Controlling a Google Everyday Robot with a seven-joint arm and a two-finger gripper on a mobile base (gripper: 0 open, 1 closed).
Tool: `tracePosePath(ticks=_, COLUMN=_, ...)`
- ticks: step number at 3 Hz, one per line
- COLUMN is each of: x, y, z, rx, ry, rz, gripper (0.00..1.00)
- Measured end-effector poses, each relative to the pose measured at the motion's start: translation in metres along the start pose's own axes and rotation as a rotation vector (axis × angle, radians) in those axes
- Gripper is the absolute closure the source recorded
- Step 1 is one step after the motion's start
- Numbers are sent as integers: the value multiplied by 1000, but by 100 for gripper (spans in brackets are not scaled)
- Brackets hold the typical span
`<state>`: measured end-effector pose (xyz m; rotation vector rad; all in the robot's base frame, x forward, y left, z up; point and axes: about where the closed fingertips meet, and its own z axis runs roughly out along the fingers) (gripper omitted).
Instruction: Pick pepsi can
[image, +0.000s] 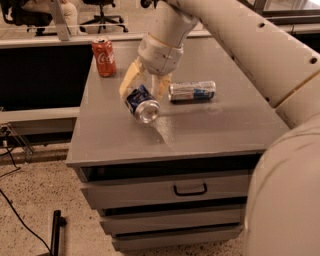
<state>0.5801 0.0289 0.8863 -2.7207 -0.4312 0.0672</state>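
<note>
The pepsi can (142, 104), deep blue with a silver end facing the camera, is tilted on its side between the cream fingers (130, 76) of my gripper (141, 94). The gripper is shut on the can and holds it just above the grey cabinet top (220, 127), left of centre. A shadow lies on the top under the can. My arm reaches down from the upper right.
A slim silver-and-blue can (192, 91) lies on its side just right of the gripper. A red cola can (103, 56) stands upright at the back left corner. The cabinet has drawers (190, 190) in front. Office chairs stand behind.
</note>
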Motion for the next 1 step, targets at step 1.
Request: tracePosePath(ticks=1, x=28, y=-23, z=-31, rx=166, ry=29, rz=121, gripper=100)
